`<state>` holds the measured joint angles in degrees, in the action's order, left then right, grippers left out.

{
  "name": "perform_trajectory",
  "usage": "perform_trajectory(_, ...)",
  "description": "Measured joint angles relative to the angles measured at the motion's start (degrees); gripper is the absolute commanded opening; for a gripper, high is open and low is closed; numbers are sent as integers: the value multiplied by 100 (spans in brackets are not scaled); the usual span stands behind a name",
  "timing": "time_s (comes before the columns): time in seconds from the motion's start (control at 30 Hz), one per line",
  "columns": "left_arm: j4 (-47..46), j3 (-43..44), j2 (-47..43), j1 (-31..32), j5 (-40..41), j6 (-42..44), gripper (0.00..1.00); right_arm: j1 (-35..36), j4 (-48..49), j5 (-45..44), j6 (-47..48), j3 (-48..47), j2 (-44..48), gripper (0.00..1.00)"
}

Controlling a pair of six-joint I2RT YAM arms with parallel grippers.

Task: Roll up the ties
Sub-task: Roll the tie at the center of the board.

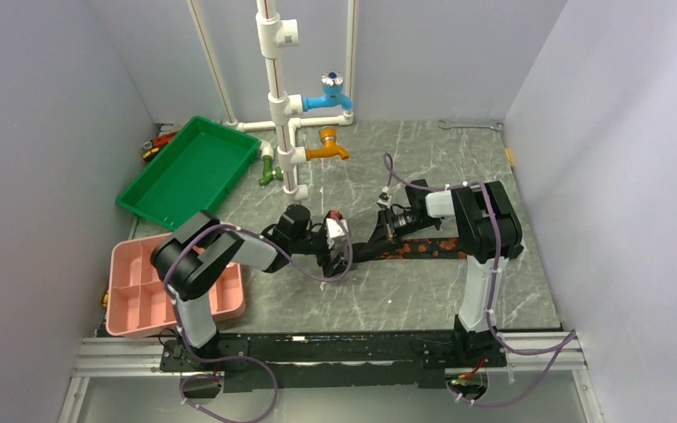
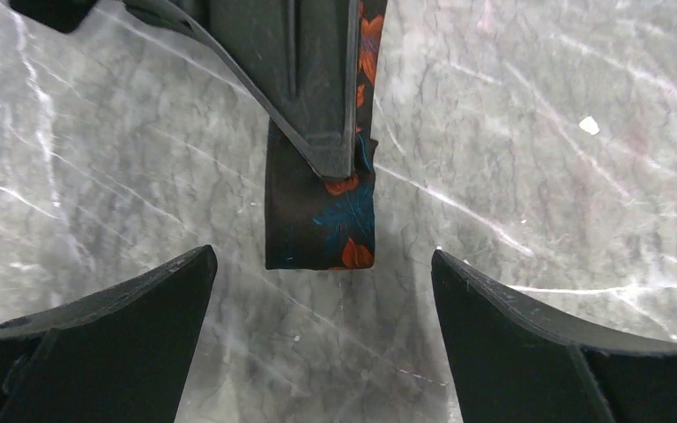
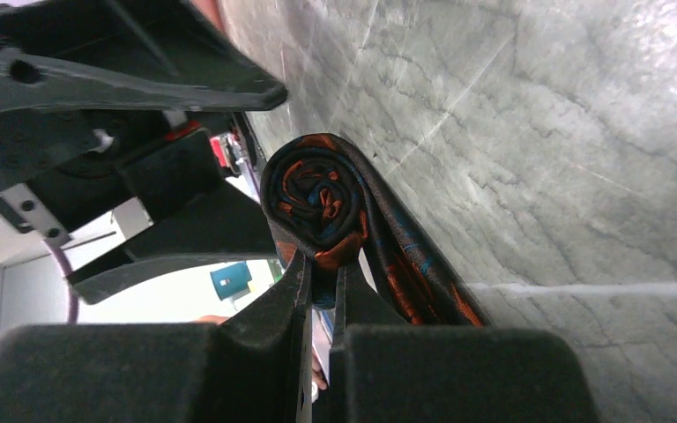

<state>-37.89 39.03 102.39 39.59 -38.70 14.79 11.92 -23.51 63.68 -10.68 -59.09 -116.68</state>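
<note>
The tie (image 1: 423,248), black with orange-red flowers, lies across the middle of the marble table. In the right wrist view its end is wound into a tight roll (image 3: 317,198), and my right gripper (image 3: 324,264) is shut on the cloth just below the roll, holding it just above the table. In the left wrist view the tie's rolled-up end shows from the side below the right gripper's finger (image 2: 300,79). My left gripper (image 2: 322,254) stands wide open at that end, a finger on each side, touching nothing.
A green tray (image 1: 189,172) sits at the back left and a pink compartment tray (image 1: 141,300) at the near left. White pipes with a blue tap (image 1: 328,92) and an orange tap (image 1: 328,145) stand behind the grippers. A wrench (image 1: 469,126) lies at the back right.
</note>
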Motion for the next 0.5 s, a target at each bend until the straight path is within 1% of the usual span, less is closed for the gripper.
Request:
perform_trajectory(0.07,-186,9,249,35,-9,37,90,2,-20,-7,4,-11,0,0)
perform_trajectory(0.17,-409,98,605,105,0,57,77,0,-24,-9,7,-11,0,0)
perform_trajectory(0.2,-483,164,695,129,11,57,75,0,-24,-7,7,-11,0,0)
perform_trajectory(0.3,-586,461,949,245,122,48,72,2,-24,-4,9,-11,0,0)
perform_trajectory(0.37,-710,549,1073,319,166,42,67,2,-22,-4,11,-11,0,0)
perform_trajectory(0.4,-767,577,1115,354,170,33,62,2,-22,-4,11,-11,0,0)
perform_trajectory(0.47,-831,605,1165,398,197,24,50,2,-22,-4,17,-11,0,0)
perform_trajectory(0.5,-846,608,1174,413,203,17,45,2,-22,-2,17,-11,0,5)
